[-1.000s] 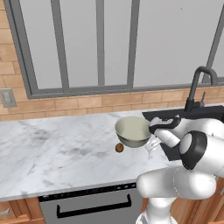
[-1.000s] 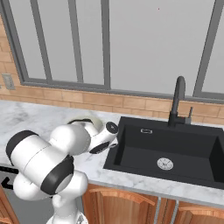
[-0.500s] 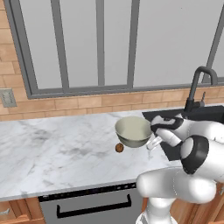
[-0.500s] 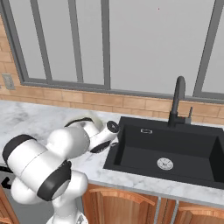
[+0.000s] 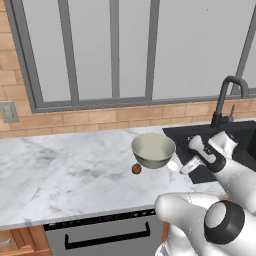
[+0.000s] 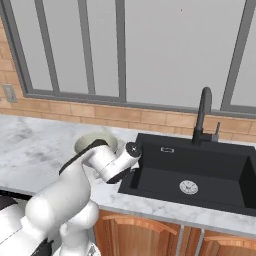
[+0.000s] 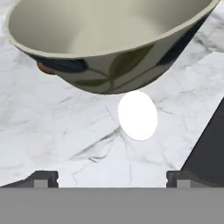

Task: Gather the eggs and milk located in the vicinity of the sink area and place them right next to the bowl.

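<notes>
We're looking down on a marble counter [image 5: 70,170], and there's the bowl [image 5: 153,149], cream-green and wide-mouthed, sitting on it just left of the black sink [image 6: 200,170]. Our gripper [image 7: 111,178] hangs low over the counter beside the bowl, jaws spread wide with nothing between them, the two dark fingertips [image 7: 41,178] standing well apart at the bottom of the hand view. Right ahead of them lies a white egg [image 7: 137,115], flat on the marble, just in front of the bowl's base, and whether it touches the bowl we can't tell. From the left base view that same egg shows as a pale oval between the bowl and the gripper. And over on the other side of the bowl, a brown egg [image 5: 136,169] rests on the counter close against its lower left edge; in the hand view it peeks out from behind the bowl. The tall black faucet [image 6: 201,116] stands behind the basin, with the round silver drain [image 6: 188,187] down inside
</notes>
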You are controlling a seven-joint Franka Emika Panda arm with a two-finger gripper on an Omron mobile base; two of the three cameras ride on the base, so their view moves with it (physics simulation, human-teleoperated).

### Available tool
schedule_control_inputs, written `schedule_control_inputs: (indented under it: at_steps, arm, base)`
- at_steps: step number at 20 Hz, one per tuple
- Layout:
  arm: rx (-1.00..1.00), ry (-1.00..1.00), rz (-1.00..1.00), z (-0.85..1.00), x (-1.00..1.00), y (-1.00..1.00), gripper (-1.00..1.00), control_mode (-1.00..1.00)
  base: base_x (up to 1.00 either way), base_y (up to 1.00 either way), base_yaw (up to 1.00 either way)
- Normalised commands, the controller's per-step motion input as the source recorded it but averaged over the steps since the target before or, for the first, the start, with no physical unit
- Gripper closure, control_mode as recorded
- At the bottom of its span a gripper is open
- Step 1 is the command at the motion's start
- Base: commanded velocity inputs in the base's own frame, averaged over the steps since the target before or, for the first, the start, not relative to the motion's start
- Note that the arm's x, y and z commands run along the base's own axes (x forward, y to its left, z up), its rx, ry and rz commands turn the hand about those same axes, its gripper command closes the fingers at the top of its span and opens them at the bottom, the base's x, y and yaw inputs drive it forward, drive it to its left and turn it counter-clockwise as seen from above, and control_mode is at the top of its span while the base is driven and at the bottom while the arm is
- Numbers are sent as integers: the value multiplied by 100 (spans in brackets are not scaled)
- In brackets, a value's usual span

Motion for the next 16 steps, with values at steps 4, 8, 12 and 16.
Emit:
schedule_control_inputs:
  at_steps: [4, 8, 12, 16]
  arm:
    - [-1, 16, -12, 63, -37, -38, -100, -100]
    - [-4, 31, -22, 90, -19, -7, -100, -100]
    - [-4, 41, -27, 77, -4, 0, -100, -100]
    - [-8, 23, -34, -1, -1, 5, -100, -100]
  base:
    - [0, 0, 0]
    - [0, 0, 0]
    - [0, 0, 0]
    - [0, 0, 0]
